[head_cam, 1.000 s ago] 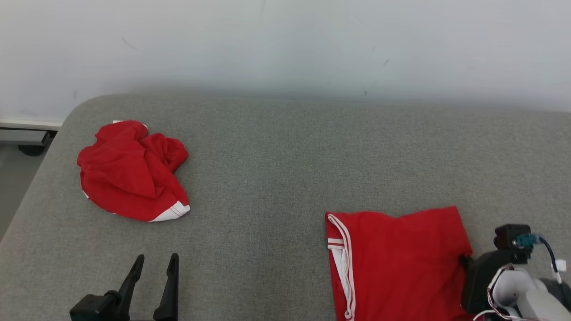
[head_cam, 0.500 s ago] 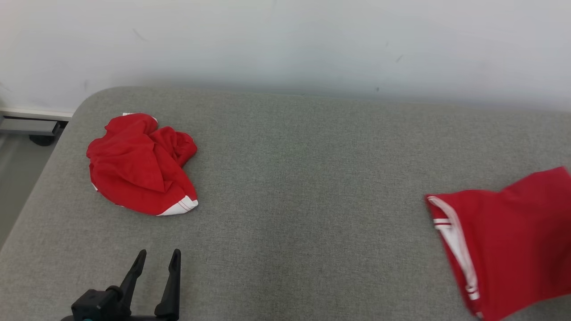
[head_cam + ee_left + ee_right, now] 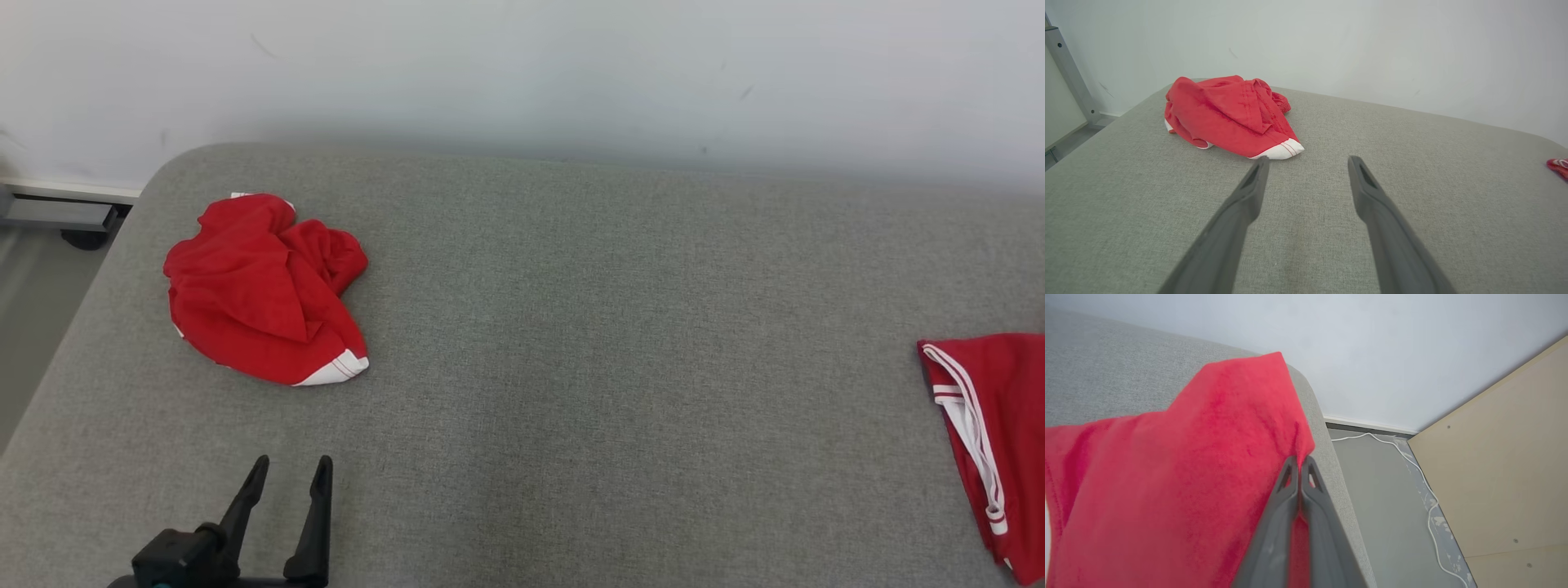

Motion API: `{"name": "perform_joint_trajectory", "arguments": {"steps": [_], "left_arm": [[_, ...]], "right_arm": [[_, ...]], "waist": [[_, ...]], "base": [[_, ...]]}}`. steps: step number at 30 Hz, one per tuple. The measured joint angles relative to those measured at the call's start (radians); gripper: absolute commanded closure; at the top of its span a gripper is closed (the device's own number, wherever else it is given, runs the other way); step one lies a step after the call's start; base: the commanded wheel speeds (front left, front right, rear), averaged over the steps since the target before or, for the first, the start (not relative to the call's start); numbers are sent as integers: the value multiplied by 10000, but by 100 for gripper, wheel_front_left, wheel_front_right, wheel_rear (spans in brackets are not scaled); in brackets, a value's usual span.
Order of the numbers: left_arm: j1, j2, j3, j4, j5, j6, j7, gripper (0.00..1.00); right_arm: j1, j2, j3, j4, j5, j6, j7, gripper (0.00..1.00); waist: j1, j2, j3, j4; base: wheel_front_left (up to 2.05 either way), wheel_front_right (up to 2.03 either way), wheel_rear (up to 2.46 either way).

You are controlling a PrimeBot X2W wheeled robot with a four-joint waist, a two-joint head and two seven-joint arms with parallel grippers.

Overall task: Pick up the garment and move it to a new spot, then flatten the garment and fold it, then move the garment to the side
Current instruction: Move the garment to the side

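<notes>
Grey padded surface (image 3: 571,327): spreads across the head view, with a pale wall (image 3: 522,65) behind it at twelve o'clock.
Tan board (image 3: 1502,457): stands at three o'clock in the right wrist view, beyond the surface's rounded corner.
Crumpled red garment (image 3: 253,302): heaped at ten o'clock in the head view, its white-striped hem toward the robot, well apart from the other cloth.
Folded red garment (image 3: 1000,408): at the four o'clock edge of the head view, white-trimmed side facing the centre, partly cut off by the frame.
Right gripper (image 3: 1300,460): fingers pressed together, pinching an edge of the folded red garment near the surface's corner.
Left gripper (image 3: 291,463): at seven o'clock in the head view, fingers spread wide, holding nothing, short of the crumpled heap.
White cable (image 3: 1425,490): trails over the floor (image 3: 1372,490) at four o'clock in the right wrist view.
</notes>
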Motion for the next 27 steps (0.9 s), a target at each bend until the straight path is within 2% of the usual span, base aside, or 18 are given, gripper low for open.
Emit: {"name": "perform_joint_trajectory", "arguments": {"steps": [6,19,20,21,22,27], "left_arm": [[-6,-27,-58,-15,35,2,12,0],[17,6,58,-125,33,17,12,0],[8,4,46,-123,33,17,12,0],[-4,-2,31,-121,33,17,12,0],[-20,-15,-2,-121,33,13,13,0],[-181,-73,-111,-107,33,0,86,0]], "right_arm": [[491,102,-288,94,15,-219,-343,100],[12,25,-343,500,-17,-211,-861,100],[-43,23,-318,548,-17,-159,-936,69],[-110,25,-320,604,10,-71,-963,3],[-131,19,-324,650,13,-67,-1009,0],[-131,42,-303,888,15,104,-1193,0]], "waist": [[-2,0,18,47],[-2,-1,70,-413],[-2,-1,74,-451],[-2,-1,76,-485],[-2,0,76,-513],[-2,-1,73,-530]], "base": [[0,0,0],[0,0,0],[0,0,0],[0,0,0],[0,0,0],[0,0,0]]}}
